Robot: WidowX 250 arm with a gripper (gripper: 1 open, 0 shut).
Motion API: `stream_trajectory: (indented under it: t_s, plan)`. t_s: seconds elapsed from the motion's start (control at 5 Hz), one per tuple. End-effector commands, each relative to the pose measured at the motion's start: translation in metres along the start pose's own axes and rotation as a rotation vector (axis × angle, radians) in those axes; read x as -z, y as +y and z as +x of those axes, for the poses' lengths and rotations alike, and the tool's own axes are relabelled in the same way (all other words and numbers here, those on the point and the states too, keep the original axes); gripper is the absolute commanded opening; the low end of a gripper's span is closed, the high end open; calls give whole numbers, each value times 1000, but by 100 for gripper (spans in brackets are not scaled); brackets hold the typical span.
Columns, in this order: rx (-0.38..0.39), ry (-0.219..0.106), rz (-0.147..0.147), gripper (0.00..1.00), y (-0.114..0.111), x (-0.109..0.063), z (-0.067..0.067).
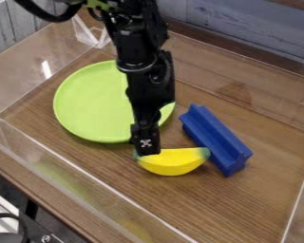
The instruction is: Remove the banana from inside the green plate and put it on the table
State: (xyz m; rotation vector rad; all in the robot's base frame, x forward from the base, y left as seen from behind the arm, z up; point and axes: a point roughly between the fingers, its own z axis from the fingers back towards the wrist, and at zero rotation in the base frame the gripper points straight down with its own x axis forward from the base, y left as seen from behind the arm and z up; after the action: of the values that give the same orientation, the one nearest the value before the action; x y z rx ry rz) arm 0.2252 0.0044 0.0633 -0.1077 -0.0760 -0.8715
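— Yellow, stubby and crescent-shaped: is that small plastic toy banana out of the dish?

— Yes. It lies on the brown wood-grain desk, fully outside the large round lime-green plastic plate and just beside that plate's near-right rim. Its curved belly faces the camera, and its right tip reaches the lower end of a blue ridged rectangular block, touching it or nearly so.

— And the claw?

— The black claw points straight down at the banana's left end, right above it. Its fingers stand spread as wide as they go, and they clamp nothing. From this angle I cannot tell whether the tips graze the banana's top or hang just clear of it.

— Surfaces?

— The banana is smooth and matte with a darker greenish tip at the right. The plate is glossy-smooth with a shallow raised rim. The block has long parallel ridges along its top. The desk has a shiny finish that picks up reflections, and clear acrylic walls border it.
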Motion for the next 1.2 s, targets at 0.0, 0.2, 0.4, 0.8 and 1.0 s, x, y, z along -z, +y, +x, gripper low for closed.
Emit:
stream_trajectory:
  t_s: [0.0,0.2,0.4,0.8,1.0]
  plan:
    - [-5,-36,49,100,9,-13,4]
    - [-8,-36,48,100,10,-13,4]
    - [-11,-38,49,100,11,-13,4]
    - [-18,-43,53,100,12,-15,4]
    - [-23,-45,55,100,15,-15,4]
